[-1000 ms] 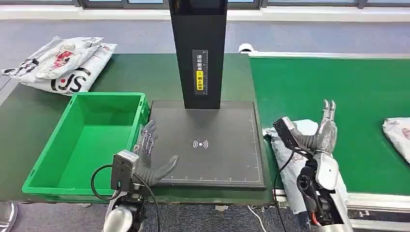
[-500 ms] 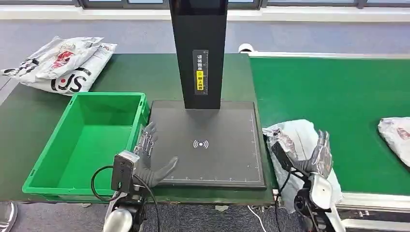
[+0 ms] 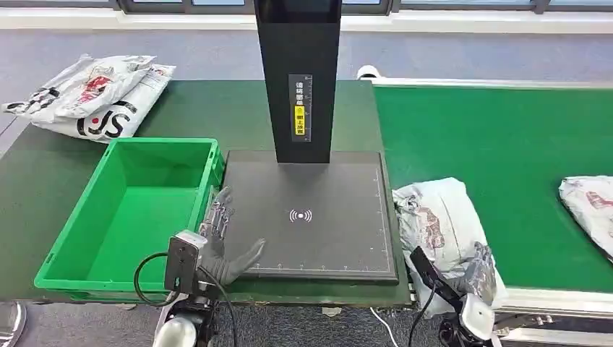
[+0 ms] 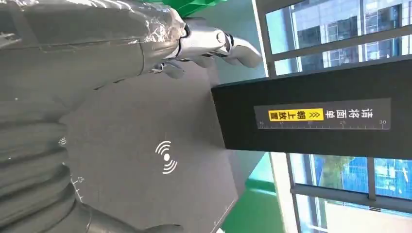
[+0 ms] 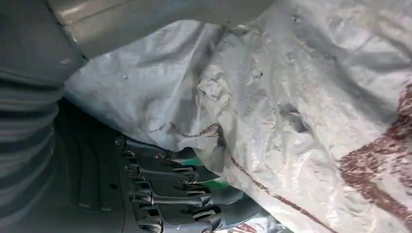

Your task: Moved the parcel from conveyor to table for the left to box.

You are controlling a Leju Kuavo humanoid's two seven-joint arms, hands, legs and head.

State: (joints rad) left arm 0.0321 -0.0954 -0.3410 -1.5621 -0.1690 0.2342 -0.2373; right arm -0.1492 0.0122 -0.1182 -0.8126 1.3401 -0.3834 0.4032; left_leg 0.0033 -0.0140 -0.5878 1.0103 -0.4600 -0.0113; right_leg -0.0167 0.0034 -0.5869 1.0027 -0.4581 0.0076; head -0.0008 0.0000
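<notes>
Lying lengthwise along the scanner pad's [image 3: 311, 213] conveyor-side edge, the parcel [image 3: 434, 224] is met at its near end by the right hand [image 3: 478, 271], grip unclear, while the left hand [image 3: 220, 242] is rested open.

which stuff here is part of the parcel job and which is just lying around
In the job:
- crumpled grey plastic parcel on the green conveyor belt
- right hand at the parcel
- left hand
- green plastic box

Lying about:
- white printed bags
- second parcel
- black scanner stand
</notes>
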